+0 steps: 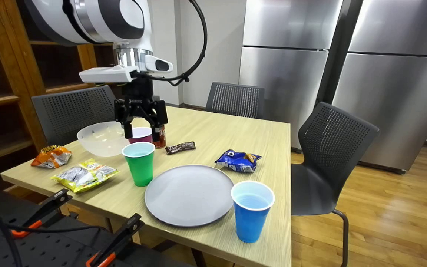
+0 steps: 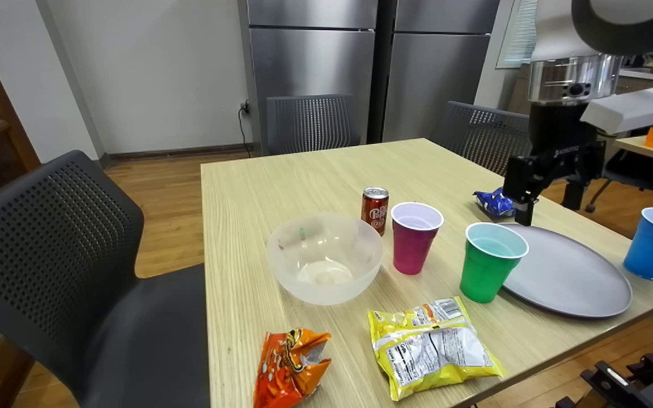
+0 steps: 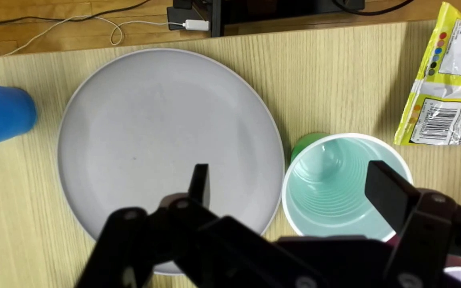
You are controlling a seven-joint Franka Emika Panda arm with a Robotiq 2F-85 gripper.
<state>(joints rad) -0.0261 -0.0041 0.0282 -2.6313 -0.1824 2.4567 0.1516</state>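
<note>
My gripper (image 1: 142,134) is open and holds nothing. It points down above the table, and it also shows in an exterior view (image 2: 548,205). In the wrist view (image 3: 288,172) one finger is over the grey plate (image 3: 166,120) and the other over the green cup (image 3: 330,180). The green cup stands upright beside the plate, its pale inside visible; it shows in both exterior views (image 1: 139,168) (image 2: 486,275). A magenta cup (image 2: 413,246) stands upright behind it, partly hidden by the gripper in an exterior view (image 1: 139,138). A blue cup (image 1: 251,220) stands at the plate's far side.
A frosted bowl (image 2: 326,283), a soda can (image 2: 374,211) and a dark wrapped bar (image 1: 180,147) are on the table. Yellow (image 2: 437,348), orange (image 2: 292,365) and blue (image 1: 238,161) snack bags lie around. Chairs (image 1: 326,155) surround the table; black clamps (image 1: 117,239) are near its edge.
</note>
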